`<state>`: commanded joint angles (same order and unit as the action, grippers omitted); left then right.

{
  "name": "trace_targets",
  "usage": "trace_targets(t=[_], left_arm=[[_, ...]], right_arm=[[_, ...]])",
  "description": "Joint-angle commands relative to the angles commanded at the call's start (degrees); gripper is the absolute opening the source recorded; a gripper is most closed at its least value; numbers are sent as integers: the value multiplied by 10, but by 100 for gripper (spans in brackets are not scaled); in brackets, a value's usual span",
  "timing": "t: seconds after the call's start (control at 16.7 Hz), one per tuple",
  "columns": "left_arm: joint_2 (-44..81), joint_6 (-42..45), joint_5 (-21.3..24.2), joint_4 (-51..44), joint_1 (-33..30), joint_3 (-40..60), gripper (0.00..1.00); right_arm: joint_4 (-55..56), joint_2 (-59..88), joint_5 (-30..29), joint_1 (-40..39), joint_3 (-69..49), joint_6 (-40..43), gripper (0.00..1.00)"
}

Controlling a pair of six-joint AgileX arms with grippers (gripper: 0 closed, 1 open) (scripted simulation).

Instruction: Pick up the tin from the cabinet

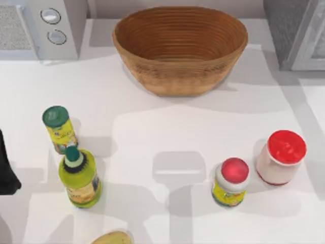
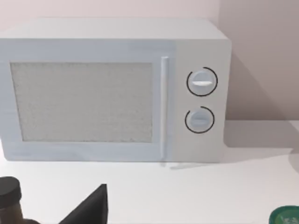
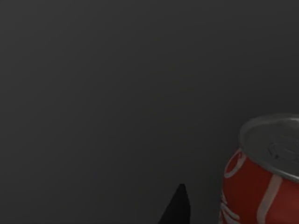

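The tin (image 3: 261, 177) is a red can with a silver top, standing upright against a dark grey inner wall of the cabinet (image 3: 117, 93). A black part of my right gripper (image 3: 177, 210) shows just beside the tin, apart from it. In the top view the cabinet (image 1: 284, 30) stands at the table's back right, with its white-framed door (image 1: 311, 46) at an angle. My left arm (image 1: 5, 168) sits at the table's left edge. A black part of my left gripper (image 2: 91, 207) faces the microwave.
A light grey microwave (image 1: 40, 28) with two knobs stands back left, a wicker basket (image 1: 180, 48) back centre. A green-lidded jar (image 1: 60, 127) and a green bottle (image 1: 80, 178) stand left. A red-capped jar (image 1: 231, 183) and a red-lidded white jar (image 1: 281, 157) stand right.
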<state>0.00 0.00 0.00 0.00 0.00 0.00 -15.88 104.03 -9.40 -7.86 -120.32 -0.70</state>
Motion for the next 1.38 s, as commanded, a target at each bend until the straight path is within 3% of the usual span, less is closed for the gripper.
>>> trace_targets(t=[0.24, 0.3, 0.9, 1.38], left_arm=[[0, 0, 0, 0, 0, 0, 100], [0, 0, 0, 0, 0, 0, 100], [0, 0, 0, 0, 0, 0, 100], [0, 0, 0, 0, 0, 0, 100]], right_arm=[[0, 0, 0, 0, 0, 0, 2], [0, 0, 0, 0, 0, 0, 0], [-6, -9, -5, -2, 2, -1, 0], [-129, -214, -61, -55, 74, 0, 0]])
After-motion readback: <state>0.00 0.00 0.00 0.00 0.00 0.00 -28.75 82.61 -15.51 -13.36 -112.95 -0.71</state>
